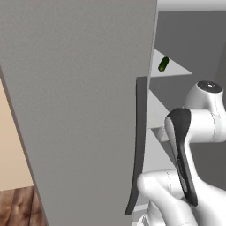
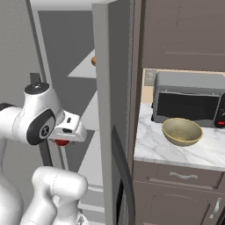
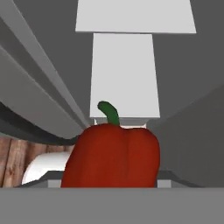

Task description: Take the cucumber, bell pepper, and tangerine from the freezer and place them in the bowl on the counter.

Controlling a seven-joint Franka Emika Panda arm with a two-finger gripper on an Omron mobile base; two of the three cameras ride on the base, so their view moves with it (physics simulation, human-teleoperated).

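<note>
- Simulated kitchen: grey freezer [image 1: 79,110] with door swung open, dark handle [image 1: 138,145] at its edge, pale shelves [image 1: 174,68] inside.
- To the right, white marble worktop [image 2: 162,147] over brown drawers, carrying the bowl [image 2: 182,131] in front of a grey microwave [image 2: 189,99].
- Cucumber [image 1: 163,64] lying on an upper shelf; tangerine [image 2: 93,60] just peeking past the door edge on a shelf.
- Pepper [image 3: 113,155] right up against the hand camera, stem up, red also showing under the wrist in the right base view.
- End effector part closed, apparently clamped around the pepper; fingertips hidden behind it, so contact judged rather than seen.
- Step in hand, as judged: carrying the pepper out of the freezer; bowl apparently empty.
- Next move calls for clearing the door edge, swinging right over the worktop, lowering above the bowl and releasing.
- Risk: clipping the door on the way out.
</note>
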